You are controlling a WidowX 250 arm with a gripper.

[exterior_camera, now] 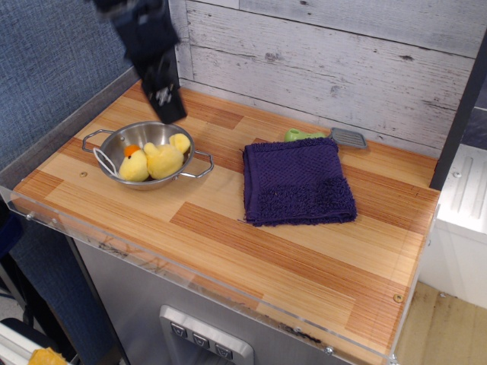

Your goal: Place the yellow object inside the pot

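The yellow plush duck [156, 161] with its orange beak lies inside the shiny steel pot [122, 135] at the left of the wooden counter. Its thin white loop [100, 159] hangs over the pot's left rim. My black gripper [169, 106] is raised above and behind the pot, clear of the duck. It holds nothing. I see it side on and motion-blurred, with the jaws apart.
A folded purple towel [298, 181] lies at the counter's middle. A small green item [300, 135] and a small grey ridged item [348, 138] sit behind it near the plank wall. A clear plastic lip [190, 268] runs along the front edge.
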